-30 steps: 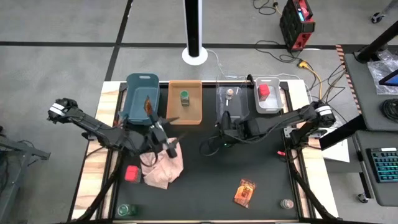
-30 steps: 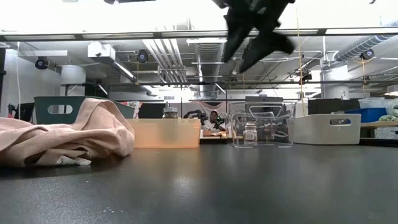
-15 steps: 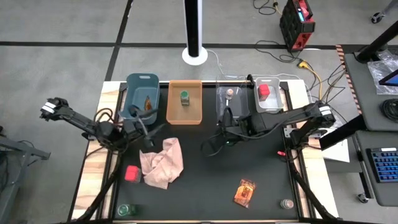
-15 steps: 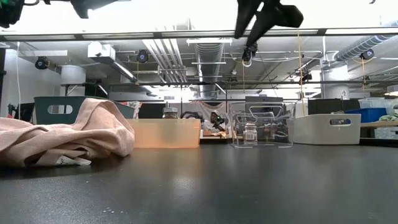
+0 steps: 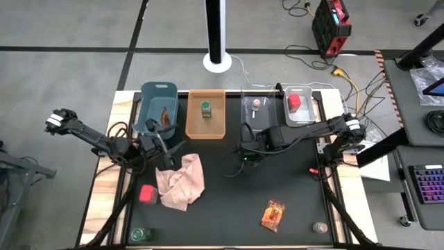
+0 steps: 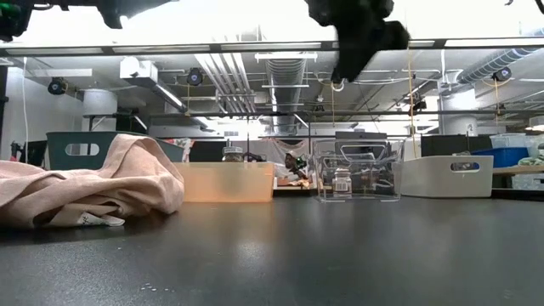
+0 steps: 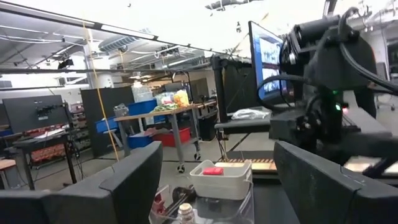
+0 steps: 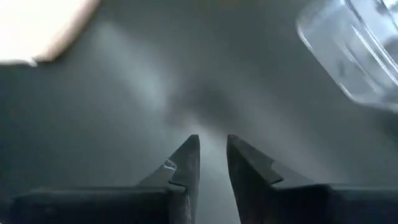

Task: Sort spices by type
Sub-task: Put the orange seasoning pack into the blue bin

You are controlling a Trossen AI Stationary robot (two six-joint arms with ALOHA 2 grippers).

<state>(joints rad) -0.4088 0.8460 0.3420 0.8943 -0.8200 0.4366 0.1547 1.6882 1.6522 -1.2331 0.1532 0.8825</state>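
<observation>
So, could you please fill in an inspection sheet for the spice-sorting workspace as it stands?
Surface: black table top, wooden edges.
Job's things: foil packet, tan-lidded jar, red container and green-capped jar loose; one item in each of the four bins.
Clutter: pink cloth, crumpled.
Grippers: left gripper open, empty, beside the cloth; right gripper nearly shut, empty, over bare table.
Cables: several on the floor behind the table.
Surroundings: white pole base, red case.
</observation>
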